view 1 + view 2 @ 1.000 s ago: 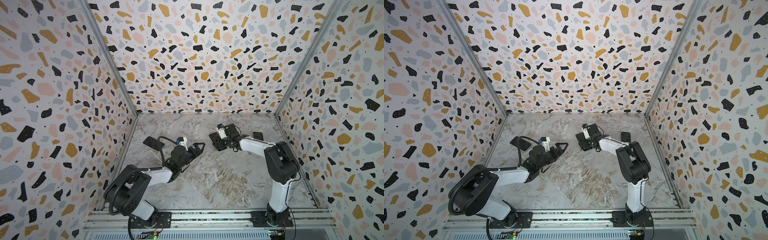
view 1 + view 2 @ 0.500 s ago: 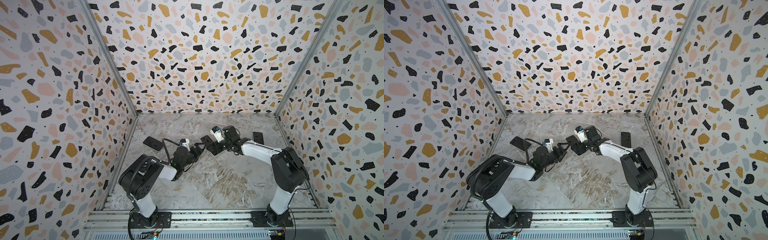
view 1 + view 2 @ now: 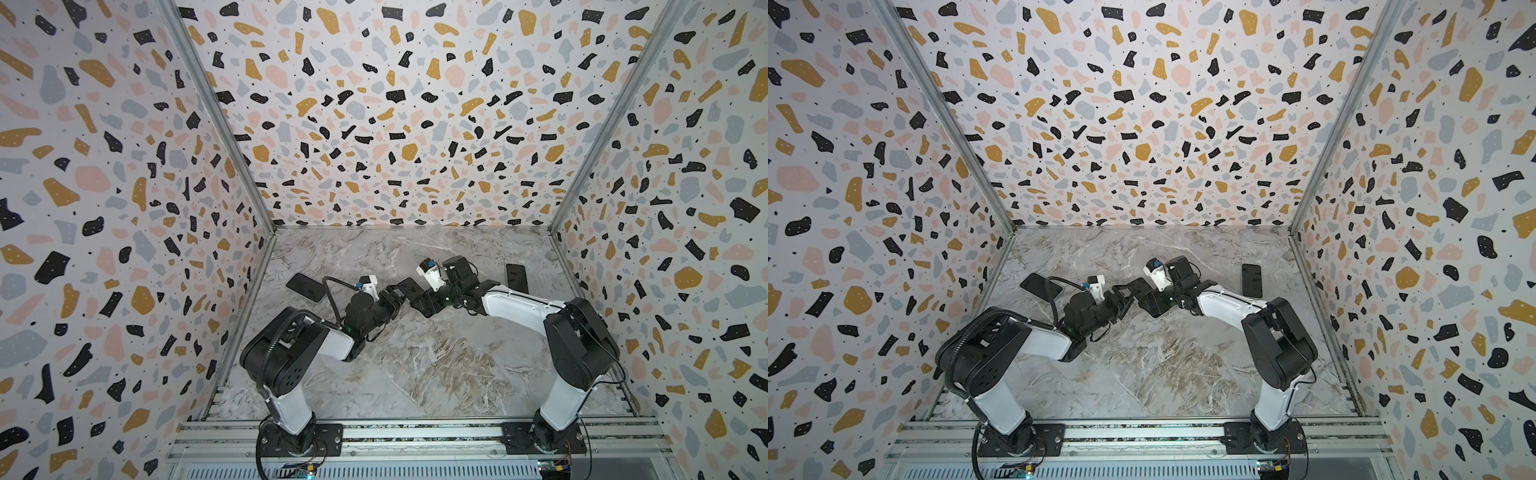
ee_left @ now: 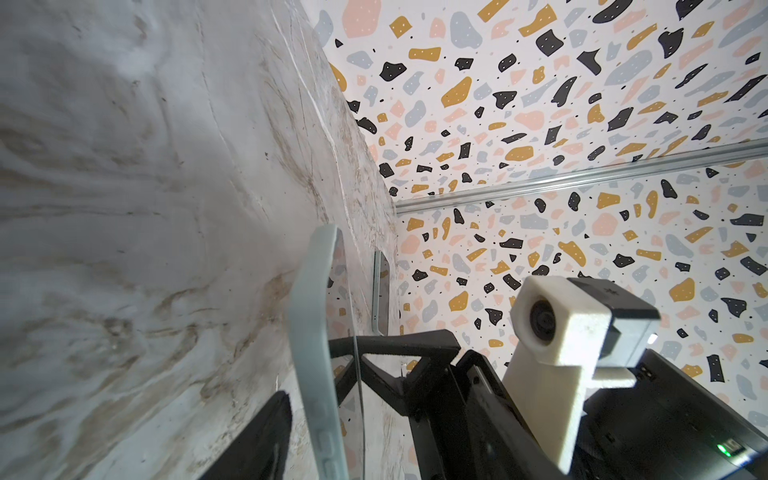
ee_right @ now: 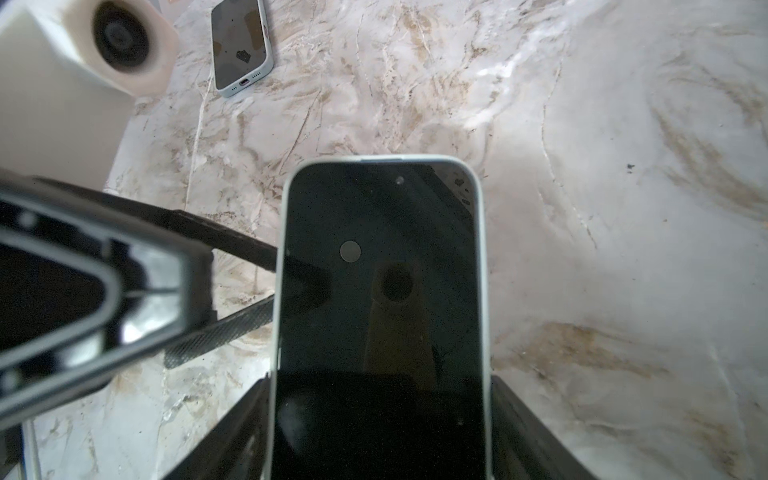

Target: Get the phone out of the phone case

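In both top views the right pincer point(image 3: 417, 298) clamps the phone case point(image 3: 405, 286) over the desk point(image 3: 436, 365) middle; the left pincer point(image 3: 393, 297) meets it. Left wrist: I see its jaws apart, straddling the case edge. Right wrist: phone point(image 5: 380, 291) seated inside.

Bright, even light is cast throughout — shadows are rendered soft. Glare is seen on the grey veined marble tabletop point(image 5: 519, 75) — the near white plastic camera housing point(image 5: 62, 62) is blurred.
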`<state>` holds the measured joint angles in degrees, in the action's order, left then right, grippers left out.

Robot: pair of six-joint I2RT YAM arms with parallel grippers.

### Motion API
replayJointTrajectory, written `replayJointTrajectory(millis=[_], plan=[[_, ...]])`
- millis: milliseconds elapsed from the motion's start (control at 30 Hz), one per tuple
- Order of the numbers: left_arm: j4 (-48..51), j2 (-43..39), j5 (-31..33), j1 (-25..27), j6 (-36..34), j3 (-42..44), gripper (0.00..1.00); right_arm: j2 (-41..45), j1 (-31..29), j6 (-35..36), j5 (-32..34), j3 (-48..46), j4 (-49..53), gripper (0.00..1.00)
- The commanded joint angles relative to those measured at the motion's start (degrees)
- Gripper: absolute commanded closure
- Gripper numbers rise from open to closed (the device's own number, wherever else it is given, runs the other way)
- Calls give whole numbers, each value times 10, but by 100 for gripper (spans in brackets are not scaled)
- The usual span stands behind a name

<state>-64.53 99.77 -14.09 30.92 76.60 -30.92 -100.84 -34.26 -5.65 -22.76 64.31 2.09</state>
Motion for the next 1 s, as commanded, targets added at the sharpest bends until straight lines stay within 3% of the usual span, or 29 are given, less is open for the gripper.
replayJointTrajectory(millis=[0,867,967], plan=[[-26,3,3,-4,-10,3,38,39,-4,7,-11,3,-16,53],[2,-11,-13,-5,-33,0,88,64,-18,18,-7,-14,-15,57],[-5,-17,-16,-5,-42,2,90,76,-25,23,12,-24,-21,56]])
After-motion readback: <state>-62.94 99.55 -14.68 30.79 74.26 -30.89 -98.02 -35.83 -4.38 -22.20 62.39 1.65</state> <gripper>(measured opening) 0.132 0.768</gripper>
